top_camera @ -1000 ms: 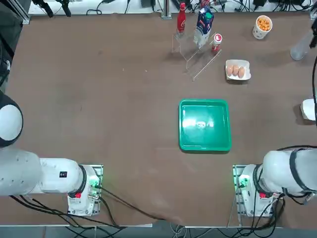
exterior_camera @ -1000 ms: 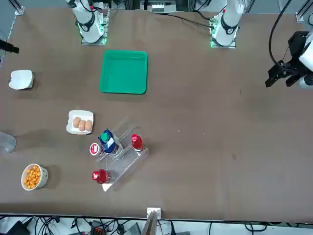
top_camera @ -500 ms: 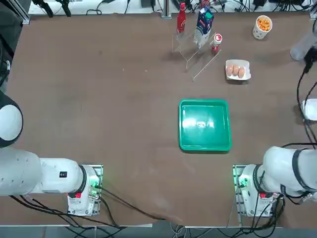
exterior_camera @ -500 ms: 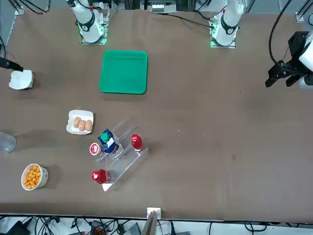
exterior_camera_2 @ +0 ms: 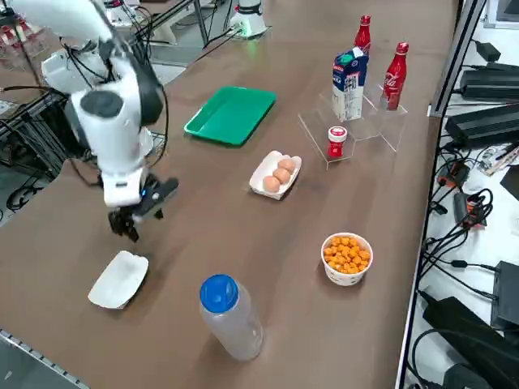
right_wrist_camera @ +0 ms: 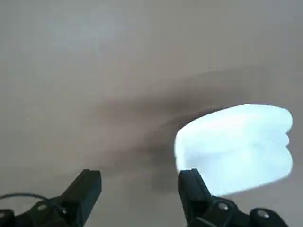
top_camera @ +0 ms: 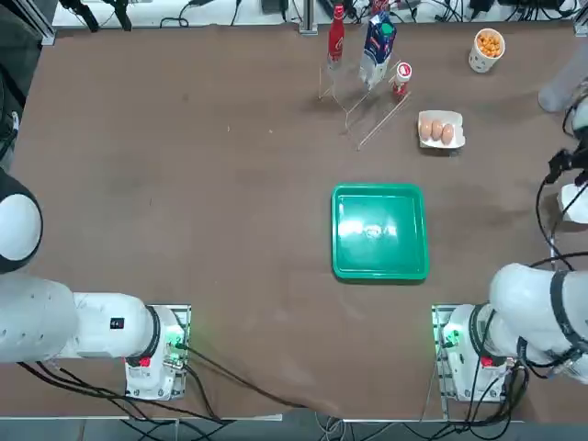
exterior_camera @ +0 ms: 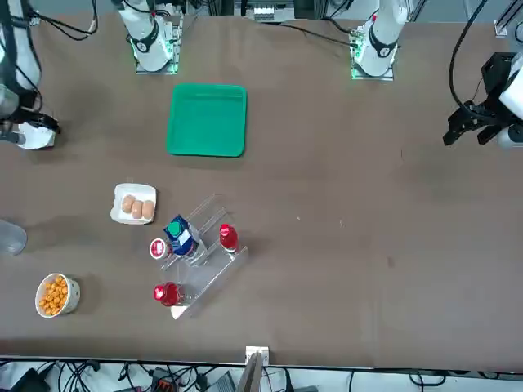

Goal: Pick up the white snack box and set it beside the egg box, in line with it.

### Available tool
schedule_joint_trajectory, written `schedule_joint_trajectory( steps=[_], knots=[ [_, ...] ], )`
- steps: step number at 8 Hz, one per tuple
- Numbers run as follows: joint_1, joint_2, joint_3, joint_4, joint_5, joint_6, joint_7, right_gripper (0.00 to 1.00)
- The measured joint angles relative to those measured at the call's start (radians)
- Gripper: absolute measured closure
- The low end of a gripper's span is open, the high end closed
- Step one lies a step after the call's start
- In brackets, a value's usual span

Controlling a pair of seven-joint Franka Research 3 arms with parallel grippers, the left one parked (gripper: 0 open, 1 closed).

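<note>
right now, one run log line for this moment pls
phase: approach | right gripper: open, empty, above table beside white snack box | egg box: untouched, by green tray

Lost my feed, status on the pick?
Right tool open, above table beside white snack box. Box not gripped. Egg box sits apart; nothing between them.

Brown table (top_camera: 184, 184) fills the scene | black cables (exterior_camera_2: 462, 203) trail off its edge | floor beyond, probably grey

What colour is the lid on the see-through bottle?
Blue. The bottle's lid shows best in the right side view.
</note>
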Motion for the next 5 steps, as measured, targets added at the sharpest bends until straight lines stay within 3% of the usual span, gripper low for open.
schedule_joint_trajectory(
  steps=[2, 5],
  knots=[
    [-0.068, 0.083, -0.001, -0.019, 0.0, 0.129, -0.036, 0.0],
    [-0.139, 0.095, -0.001, -0.076, -0.001, 0.27, -0.119, 0.06]
  ],
)
